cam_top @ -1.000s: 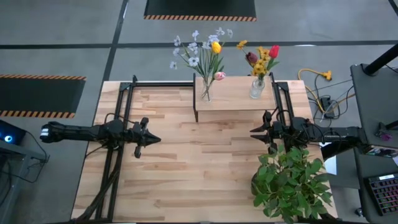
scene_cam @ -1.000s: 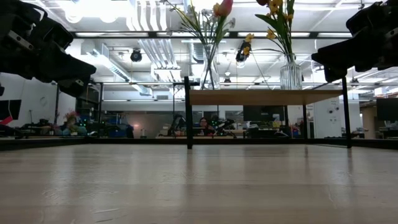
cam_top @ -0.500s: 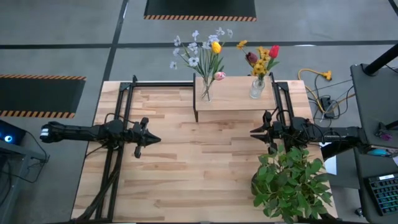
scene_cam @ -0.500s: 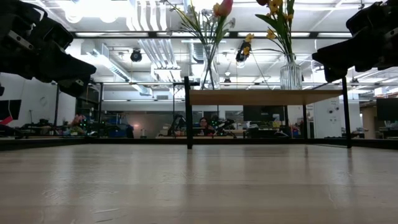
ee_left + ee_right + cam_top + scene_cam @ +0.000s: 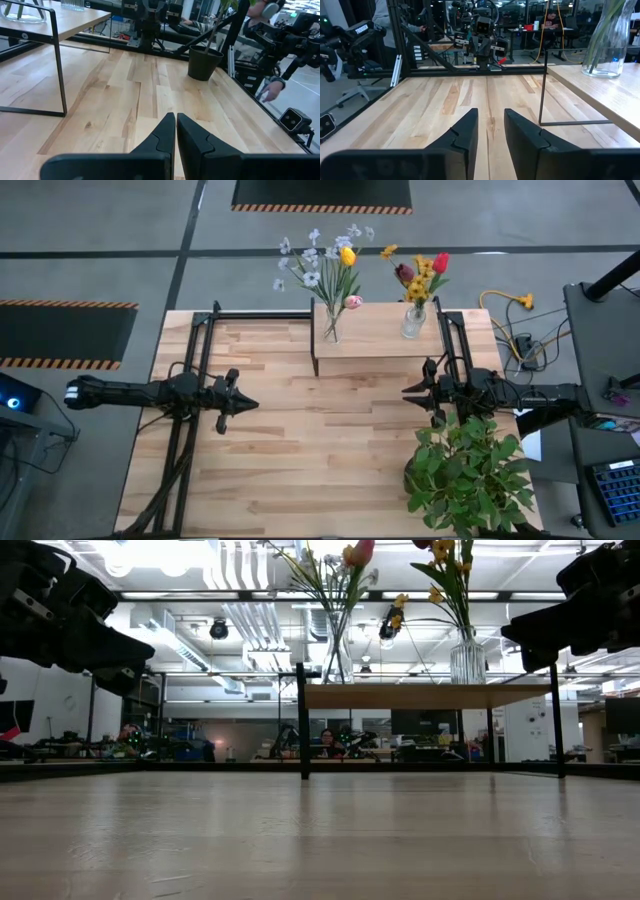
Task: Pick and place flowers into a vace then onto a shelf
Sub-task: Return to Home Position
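The flowers stand in two clear glass vases on the shelf (image 5: 372, 340) at the table's far edge. The left vase (image 5: 331, 329) holds pale blue-white sprigs, a yellow head and a pink head. The right vase (image 5: 413, 322) holds red and dark red heads with small yellow blossoms. Both vases rest by their bases on the shelf board (image 5: 430, 695). My left gripper (image 5: 250, 404) hovers shut over the table's left half, fingertips together (image 5: 176, 116). My right gripper (image 5: 406, 391) hovers open just in front of the shelf's right end, with a gap between its fingers (image 5: 491, 112).
A bushy green plant (image 5: 468, 475) in a dark pot (image 5: 205, 62) stands at the table's near right corner, close under my right arm. The shelf's thin black legs (image 5: 543, 85) reach down to the tabletop. Bare planks lie between the two grippers. A person's hand (image 5: 270, 90) shows beyond the table.
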You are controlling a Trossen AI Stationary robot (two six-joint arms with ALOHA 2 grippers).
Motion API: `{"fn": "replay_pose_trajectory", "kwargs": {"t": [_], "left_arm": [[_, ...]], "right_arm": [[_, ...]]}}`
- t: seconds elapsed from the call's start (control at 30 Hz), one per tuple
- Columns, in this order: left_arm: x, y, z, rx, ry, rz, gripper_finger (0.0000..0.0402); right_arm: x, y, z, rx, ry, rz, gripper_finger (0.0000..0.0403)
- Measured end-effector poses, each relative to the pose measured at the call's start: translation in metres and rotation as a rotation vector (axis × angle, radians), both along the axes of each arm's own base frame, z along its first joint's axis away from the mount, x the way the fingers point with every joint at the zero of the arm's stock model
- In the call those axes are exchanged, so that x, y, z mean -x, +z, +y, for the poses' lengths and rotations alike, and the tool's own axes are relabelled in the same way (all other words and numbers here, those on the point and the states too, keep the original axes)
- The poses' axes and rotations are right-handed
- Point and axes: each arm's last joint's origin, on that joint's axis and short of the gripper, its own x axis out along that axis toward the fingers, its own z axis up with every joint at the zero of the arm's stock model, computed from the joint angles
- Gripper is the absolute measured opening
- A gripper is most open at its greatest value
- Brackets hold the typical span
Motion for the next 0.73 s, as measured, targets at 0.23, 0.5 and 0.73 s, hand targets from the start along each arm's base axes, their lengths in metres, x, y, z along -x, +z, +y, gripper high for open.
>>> {"fn": "replay_pose_trajectory", "kwargs": {"t": [0.23, 0.5, 0.73], "left_arm": [[0.0000, 0.0001, 0.0000, 0.000, 0.000, 0.000, 0.0000], [0.0000, 0.0002, 0.0000, 0.000, 0.000, -0.001, 0.0000], [0.0000, 0.0002, 0.0000, 0.000, 0.000, -0.001, 0.0000]], "right_arm": [[0.0000, 0.0000, 0.0000, 0.000, 0.000, 0.000, 0.0086], [0.0000, 0.0000, -0.0001, 0.001, -0.001, 0.000, 0.0071], [0.0000, 0.0000, 0.0000, 0.001, 0.000, 0.000, 0.0071]]}}
